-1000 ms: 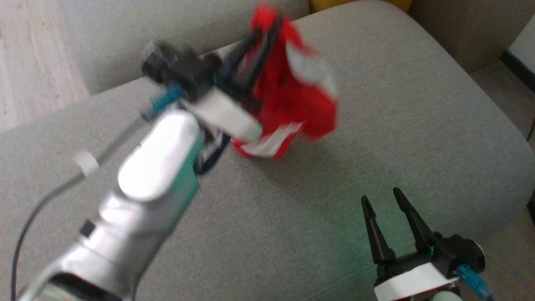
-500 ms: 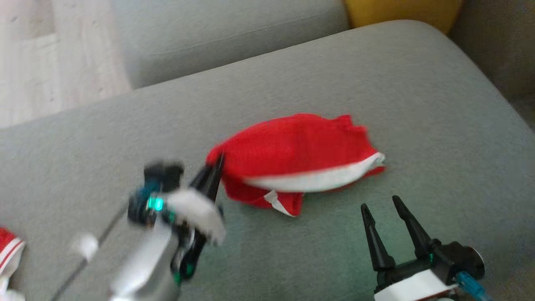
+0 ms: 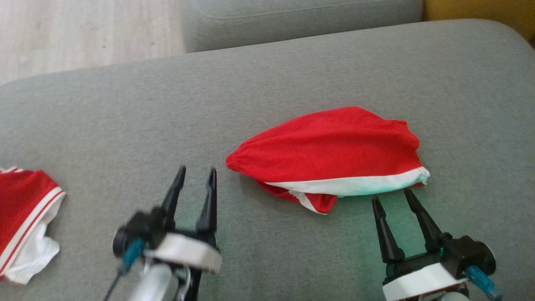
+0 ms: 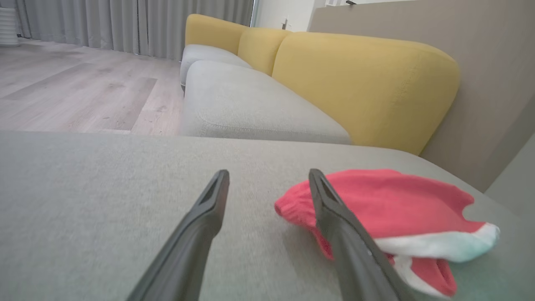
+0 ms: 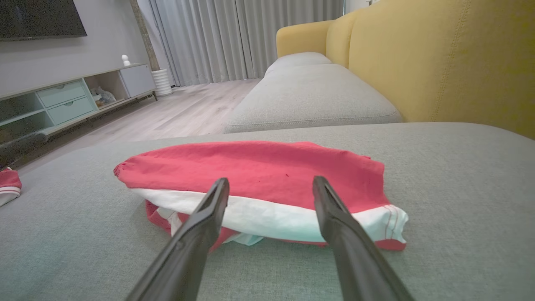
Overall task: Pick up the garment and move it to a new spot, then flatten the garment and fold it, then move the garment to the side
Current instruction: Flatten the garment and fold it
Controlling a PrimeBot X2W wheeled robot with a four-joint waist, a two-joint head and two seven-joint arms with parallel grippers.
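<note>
The garment (image 3: 330, 150) is red with a white band along its near edge, lying bunched on the grey sofa cushion (image 3: 267, 92). My left gripper (image 3: 195, 172) is open just left of the garment's left end, holding nothing; in the left wrist view the garment (image 4: 388, 209) lies right of my left gripper (image 4: 267, 175). My right gripper (image 3: 392, 196) is open just in front of the white band, clear of the cloth. In the right wrist view the garment (image 5: 250, 171) lies straight ahead of my right gripper (image 5: 269, 182).
A second red and white garment (image 3: 25, 217) lies at the cushion's left edge, also seen as a red corner (image 5: 8, 186). Another grey seat (image 3: 292, 16) and wooden floor (image 3: 83, 33) lie beyond. Yellow backrests (image 4: 359, 83) stand along the right.
My left gripper carried the garment in the air, set it down on the cushion, let go and drew back to the left. The head camera has shifted. The right gripper stayed open.
</note>
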